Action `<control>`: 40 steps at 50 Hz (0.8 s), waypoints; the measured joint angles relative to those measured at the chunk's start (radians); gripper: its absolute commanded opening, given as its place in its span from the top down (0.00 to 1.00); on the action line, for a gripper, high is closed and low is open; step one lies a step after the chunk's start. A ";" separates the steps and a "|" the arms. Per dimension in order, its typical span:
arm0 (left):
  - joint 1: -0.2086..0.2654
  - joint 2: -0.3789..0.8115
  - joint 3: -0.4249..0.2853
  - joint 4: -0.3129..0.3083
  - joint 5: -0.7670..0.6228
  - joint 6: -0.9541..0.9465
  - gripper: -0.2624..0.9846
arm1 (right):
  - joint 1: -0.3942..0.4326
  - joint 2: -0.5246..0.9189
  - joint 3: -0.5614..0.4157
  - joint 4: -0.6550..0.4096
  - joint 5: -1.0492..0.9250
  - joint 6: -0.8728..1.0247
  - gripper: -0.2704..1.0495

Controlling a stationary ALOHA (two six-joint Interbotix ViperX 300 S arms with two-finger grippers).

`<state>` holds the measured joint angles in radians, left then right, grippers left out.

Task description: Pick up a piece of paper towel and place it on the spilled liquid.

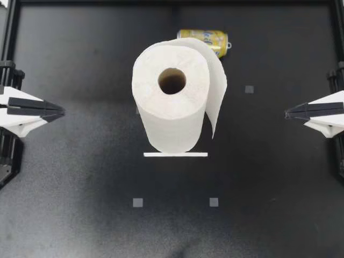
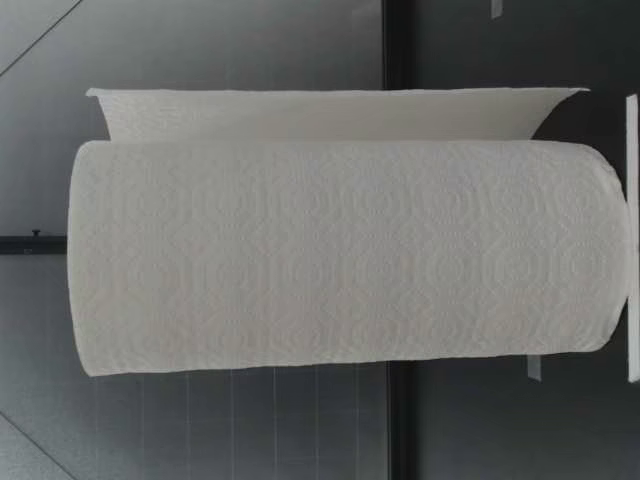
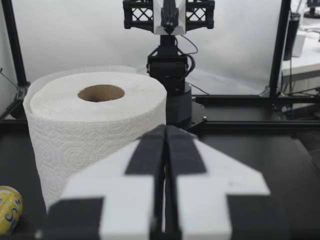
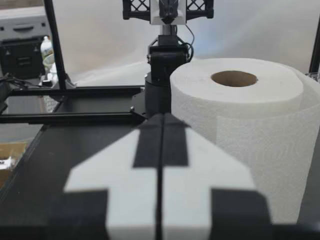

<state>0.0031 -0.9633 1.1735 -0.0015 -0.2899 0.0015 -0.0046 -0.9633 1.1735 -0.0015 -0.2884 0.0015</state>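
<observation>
A tall white paper towel roll (image 1: pixel 172 121) with a brown cardboard core (image 1: pixel 172 81) stands upright at the middle of the black surface (image 1: pixel 80 177), just behind a thin white flat strip (image 1: pixel 175 155). The paper is embossed with a faint quilted pattern. One loose sheet (image 1: pixel 216 91) has peeled away on the roll's right side; seen from table height it hangs the full height of the roll (image 2: pixel 350 255), with its lower edge at or just above the surface.

The robot's left tool (image 1: pixel 60 112) sits at the left edge of the surface and its right tool (image 1: pixel 287 113) at the right edge. Both are well apart from the roll and point inward toward it. Each has its two fingers pressed together and holds nothing. From the left wrist the roll (image 3: pixel 95 130) stands ahead of the tool (image 3: pixel 165 129) and off to one side. From the right wrist the roll (image 4: pixel 245 135) also stands ahead and to one side.

A yellow metal drink can (image 1: pixel 207 38) lies on its side just beyond the roll, at the far side of the surface. Its side carries dark print that is too small to read. Small grey square markers (image 1: pixel 137 202) dot the surface near and right of the roll.
</observation>
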 measured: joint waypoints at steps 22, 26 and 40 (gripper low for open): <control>0.014 0.222 -0.152 -0.008 0.000 0.005 0.71 | 0.000 0.195 -0.256 -0.063 0.523 0.000 0.81; 0.029 0.288 -0.195 -0.008 0.000 0.008 0.71 | 0.000 0.255 -0.336 -0.120 0.676 0.002 0.81; 0.081 0.457 -0.324 -0.006 0.003 0.015 0.71 | 0.222 0.433 -0.561 -0.589 1.200 0.275 0.81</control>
<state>0.0844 -0.5062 0.8498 -0.0077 -0.2869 0.0169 0.2178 -0.5308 0.6121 -0.5906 0.9112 0.2761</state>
